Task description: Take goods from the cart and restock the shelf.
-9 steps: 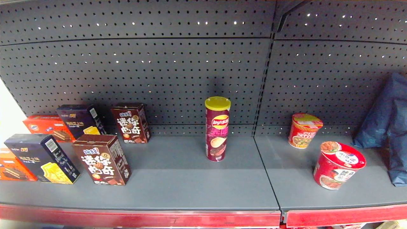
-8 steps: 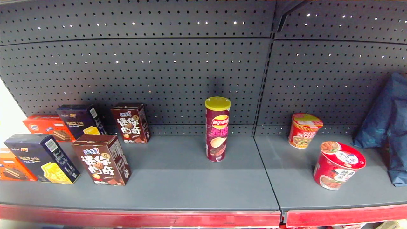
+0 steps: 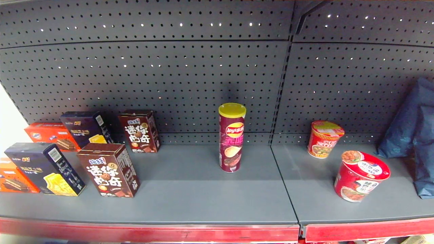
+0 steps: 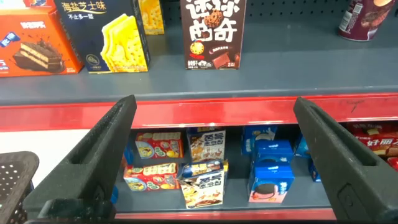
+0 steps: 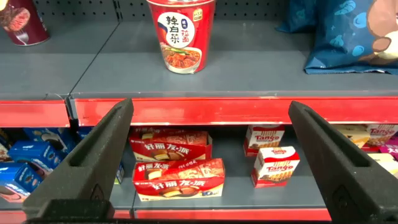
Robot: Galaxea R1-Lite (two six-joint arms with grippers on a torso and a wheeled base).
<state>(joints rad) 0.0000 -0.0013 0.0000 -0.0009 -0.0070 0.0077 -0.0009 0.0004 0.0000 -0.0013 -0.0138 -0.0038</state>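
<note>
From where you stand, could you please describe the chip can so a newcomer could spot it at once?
On the grey shelf with the red edge, look just left of the middle seam. The chip can stands alone there: the only tall maroon tube with a yellow lid, between boxes and noodle cups.
</note>
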